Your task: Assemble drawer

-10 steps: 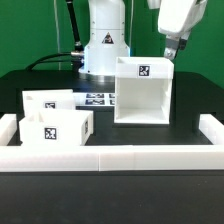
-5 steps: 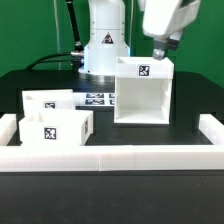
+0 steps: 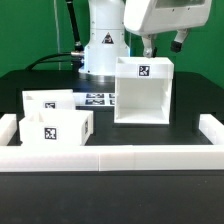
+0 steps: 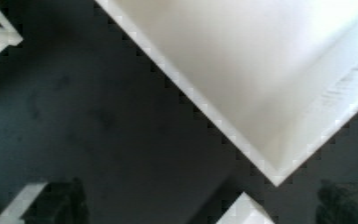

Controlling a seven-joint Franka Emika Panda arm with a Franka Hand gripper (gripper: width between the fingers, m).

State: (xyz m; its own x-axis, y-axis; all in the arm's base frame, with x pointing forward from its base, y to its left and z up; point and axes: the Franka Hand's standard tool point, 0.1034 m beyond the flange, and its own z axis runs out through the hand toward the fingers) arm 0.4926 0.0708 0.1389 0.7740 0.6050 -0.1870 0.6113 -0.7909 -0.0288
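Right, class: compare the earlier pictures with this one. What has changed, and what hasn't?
The arm swung toward the exterior view's left; its open jaws now hang above the big casing, holding nothing. Nothing was grasped or released. The casing, the front tray, the rear tray and the marker board stayed put.

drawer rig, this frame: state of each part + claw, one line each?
claw: open, holding nothing, above the casing
casing: standing on the table, hollow, no tray in it
front tray box: loose on the table, not inserted
rear tray box: loose behind the front one, not inserted
marker board: flat on the table
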